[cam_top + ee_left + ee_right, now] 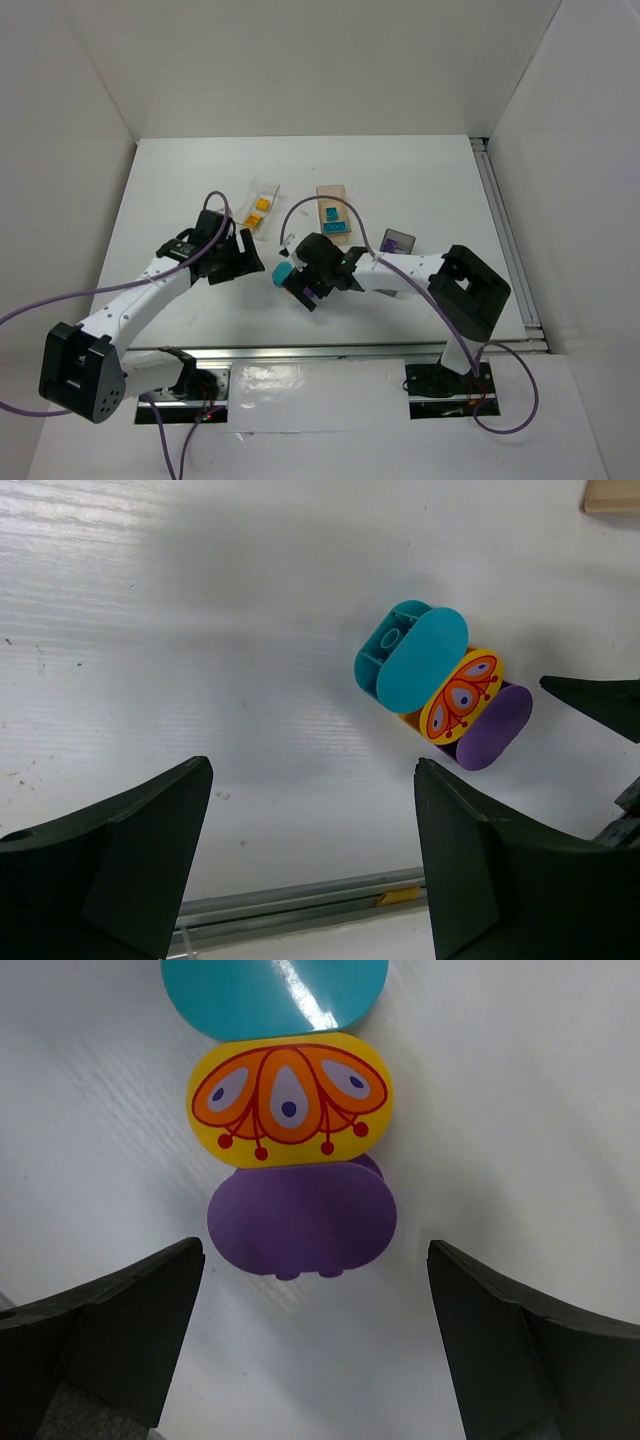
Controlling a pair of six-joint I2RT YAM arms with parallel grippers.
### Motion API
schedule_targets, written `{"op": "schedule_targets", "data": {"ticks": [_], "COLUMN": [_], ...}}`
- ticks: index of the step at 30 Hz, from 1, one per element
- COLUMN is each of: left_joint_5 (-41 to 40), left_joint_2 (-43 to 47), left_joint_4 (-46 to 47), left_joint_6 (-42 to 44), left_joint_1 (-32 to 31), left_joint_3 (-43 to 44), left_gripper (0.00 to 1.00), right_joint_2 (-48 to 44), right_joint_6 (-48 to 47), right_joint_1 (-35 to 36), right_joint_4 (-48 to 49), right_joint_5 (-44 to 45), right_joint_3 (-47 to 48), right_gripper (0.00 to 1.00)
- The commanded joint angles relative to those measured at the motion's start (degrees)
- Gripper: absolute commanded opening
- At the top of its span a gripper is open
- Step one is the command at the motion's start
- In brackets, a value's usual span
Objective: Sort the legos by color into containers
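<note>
Three rounded legos lie joined in a row on the white table: a teal piece (415, 655), a yellow-orange piece with a red pattern (462, 695) and a purple piece (495, 727). My right gripper (316, 1260) is open just short of the purple piece (300, 1220), a finger on each side and touching nothing. The yellow-orange piece (290, 1100) and the teal piece (275, 995) lie beyond it. My left gripper (312, 768) is open and empty, left of the row. From above, the row (290, 280) lies between the left gripper (255, 262) and the right gripper (303, 283).
Three containers stand behind the arms: a clear tray (271, 188) with yellow legos, a tan box (331, 190) with teal legos, and a dark grey box (405, 237) with a purple piece. A metal rail (300, 900) runs along the near table edge.
</note>
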State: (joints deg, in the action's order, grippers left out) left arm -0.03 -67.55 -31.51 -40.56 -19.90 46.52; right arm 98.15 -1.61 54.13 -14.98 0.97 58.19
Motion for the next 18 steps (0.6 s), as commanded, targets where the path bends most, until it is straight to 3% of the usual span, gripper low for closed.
{"op": "schedule_targets", "data": {"ticks": [1,4,6,13,16,18], "left_joint_5": [-0.49,0.12,0.12,0.82,5.81,14.24], "left_joint_2": [-0.83,-1.36,-1.36,-1.88,-2.41,-2.41], "left_joint_4": [-0.22,-0.22,-0.22,-0.22,1.7,6.59], "left_joint_6": [0.83,0.83,1.35,1.36,2.93,5.47], "left_joint_1": [0.39,0.39,0.39,0.39,0.92,0.92], "left_joint_3": [1.91,2.43,2.43,2.96,2.96,2.96], "left_gripper": [0.9,0.9,0.9,0.9,0.93,0.98], "right_joint_2": [2.21,3.8,3.8,2.93,-1.54,-6.46], "right_joint_6": [-0.6,0.63,1.43,3.89,4.42,4.42], "right_joint_1": [0.97,0.98,0.98,0.98,0.98,0.98], "right_joint_4": [5.57,7.5,8.22,10.15,11.64,11.64], "right_joint_5": [-1.32,0.78,1.31,2.63,3.33,3.86], "right_joint_3": [2.36,1.84,1.84,-0.61,-2.55,-4.84], "right_gripper": [1.0,0.96,0.85,0.65,0.59,0.59]}}
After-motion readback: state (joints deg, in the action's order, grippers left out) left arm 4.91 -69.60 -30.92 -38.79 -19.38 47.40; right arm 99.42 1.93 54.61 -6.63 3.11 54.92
